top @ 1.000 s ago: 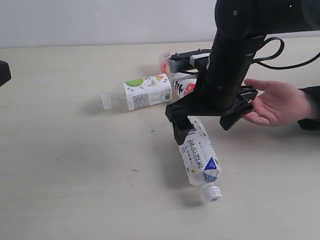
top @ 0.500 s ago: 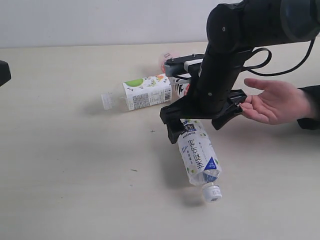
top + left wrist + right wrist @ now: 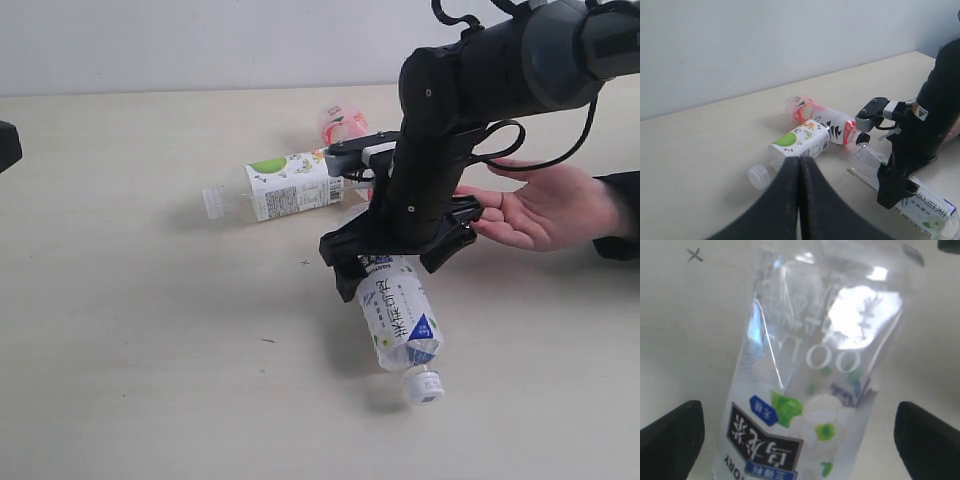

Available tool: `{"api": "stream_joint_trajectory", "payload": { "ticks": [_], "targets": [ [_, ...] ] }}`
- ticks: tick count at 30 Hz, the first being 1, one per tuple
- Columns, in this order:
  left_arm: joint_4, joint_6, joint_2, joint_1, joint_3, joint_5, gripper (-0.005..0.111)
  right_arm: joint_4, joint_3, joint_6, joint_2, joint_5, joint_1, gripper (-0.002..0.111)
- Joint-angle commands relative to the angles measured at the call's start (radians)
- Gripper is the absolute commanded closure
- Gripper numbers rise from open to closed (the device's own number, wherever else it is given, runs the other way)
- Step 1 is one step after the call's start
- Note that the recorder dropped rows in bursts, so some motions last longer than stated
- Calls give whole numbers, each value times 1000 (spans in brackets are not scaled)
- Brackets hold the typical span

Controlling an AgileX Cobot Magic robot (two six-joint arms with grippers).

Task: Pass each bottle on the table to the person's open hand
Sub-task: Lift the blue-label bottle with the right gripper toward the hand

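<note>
The bottle with the white-and-blue label (image 3: 397, 312) carries large dark Chinese-style characters. From the right wrist view they sit upside down in a dark box, with smaller white ones on a blue badge. The green-labelled bottle (image 3: 290, 185) has print too fine to read, and a small cross (image 3: 694, 255) is marked on the worktop (image 3: 150, 350).

Clear bottle (image 3: 810, 390) (blue-green label), between spread tips of hand (image 3: 800, 437), on table (image 3: 680, 315)

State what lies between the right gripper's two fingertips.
The blue-labelled bottle, lying on the table, sits between the open right gripper's fingertips; the right wrist view shows it.
</note>
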Motion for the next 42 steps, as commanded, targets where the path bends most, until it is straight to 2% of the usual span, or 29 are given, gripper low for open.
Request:
{"api": "stream_joint_trajectory", "payload": {
  "ticks": [1, 5, 8, 19, 23, 34, 38, 42],
  "targets": [
    [4, 1, -5, 2, 3, -6, 106, -8, -9, -6, -1, -12, 2, 12],
    [4, 1, -5, 2, 3, -6, 106, -8, -9, -6, -1, -20, 2, 16],
    [4, 1, -5, 2, 3, -6, 106, -8, -9, -1, -1, -20, 2, 27],
    [4, 1, -5, 2, 3, -6, 106, -4, -11, 34, -3, 36, 2, 107],
    [4, 1, -5, 2, 3, -6, 106, -8, -17, 35, -30, 75, 2, 108],
    [4, 1, -5, 2, 3, -6, 106, -15, -174, 10, -213, 377, 0, 108],
    [4, 1, -5, 2, 3, -6, 106, -129, -212, 29, -305, 377, -1, 108],
    [4, 1, -5, 2, 3, -6, 106, -217, -220, 62, -398, 377, -43, 108]
  ]
}}
